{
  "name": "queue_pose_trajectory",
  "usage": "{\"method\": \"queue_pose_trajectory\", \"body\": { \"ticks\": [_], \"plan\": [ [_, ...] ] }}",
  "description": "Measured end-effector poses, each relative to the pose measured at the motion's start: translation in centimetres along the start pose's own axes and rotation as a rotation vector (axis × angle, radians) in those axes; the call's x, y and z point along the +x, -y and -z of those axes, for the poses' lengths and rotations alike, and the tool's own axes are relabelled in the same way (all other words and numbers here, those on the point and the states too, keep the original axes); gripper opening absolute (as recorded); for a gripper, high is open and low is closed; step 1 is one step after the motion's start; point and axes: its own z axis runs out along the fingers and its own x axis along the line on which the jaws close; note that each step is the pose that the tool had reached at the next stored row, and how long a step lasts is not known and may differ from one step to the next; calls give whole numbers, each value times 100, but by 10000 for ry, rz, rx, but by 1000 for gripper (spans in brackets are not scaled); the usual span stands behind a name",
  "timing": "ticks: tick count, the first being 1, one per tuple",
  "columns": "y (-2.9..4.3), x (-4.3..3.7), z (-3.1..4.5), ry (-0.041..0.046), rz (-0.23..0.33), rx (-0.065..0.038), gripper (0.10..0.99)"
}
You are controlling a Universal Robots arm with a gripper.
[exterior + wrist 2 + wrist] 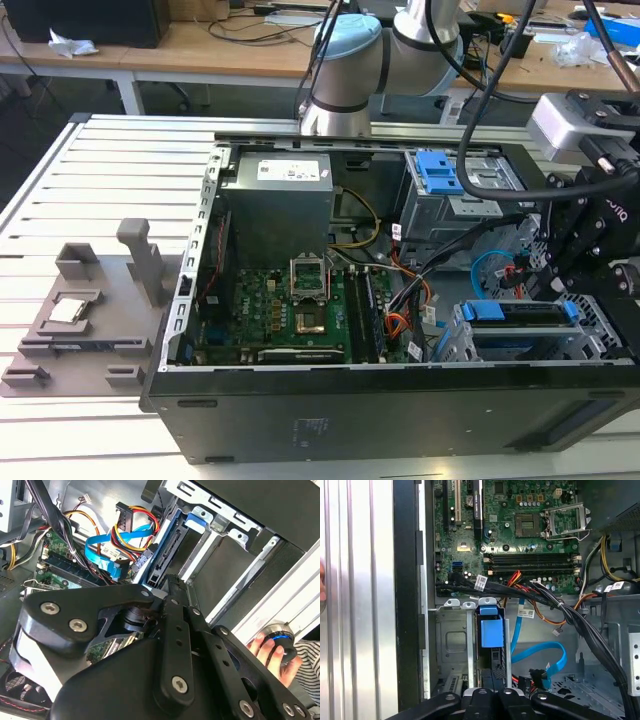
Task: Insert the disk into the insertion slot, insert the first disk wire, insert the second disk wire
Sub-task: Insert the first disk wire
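Note:
The disk (520, 325), silver-grey in a blue caddy, sits edge-up inside the insertion slot (600, 338), a grey sheet-metal cage in the open computer case's near corner at the exterior view's right. In both wrist views the disk (490, 630) (167, 555) stands in the cage (452, 640) (227, 567). My gripper (494, 676) (172, 582) (560, 285) is shut, its tips right at the disk's end. A blue flat wire (540, 655) (107, 555) and a black plug with red leads (535, 676) lie loose beside the cage.
The motherboard (290, 310) covers part of the case floor. A taller grey bay with a blue latch (440, 175) stands at the back. Black cable bundles (555, 602) cross above the cage. A person's hand (270, 652) rests on a round knob outside the case. Grey fixtures (90, 310) lie on the table.

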Motion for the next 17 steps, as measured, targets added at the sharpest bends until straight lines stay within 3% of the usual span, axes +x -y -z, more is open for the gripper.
{"method": "queue_pose_trajectory", "body": {
  "ticks": [3, 5, 11, 17],
  "plan": [
    [0, 0, 0, 0, -1, 0, 169],
    [0, 0, -1, 0, 0, 0, 302],
    [1, 0, 1, 2, 0, 0, 302],
    [-4, 0, 101, 2, -1, 0, 302]
  ]
}}
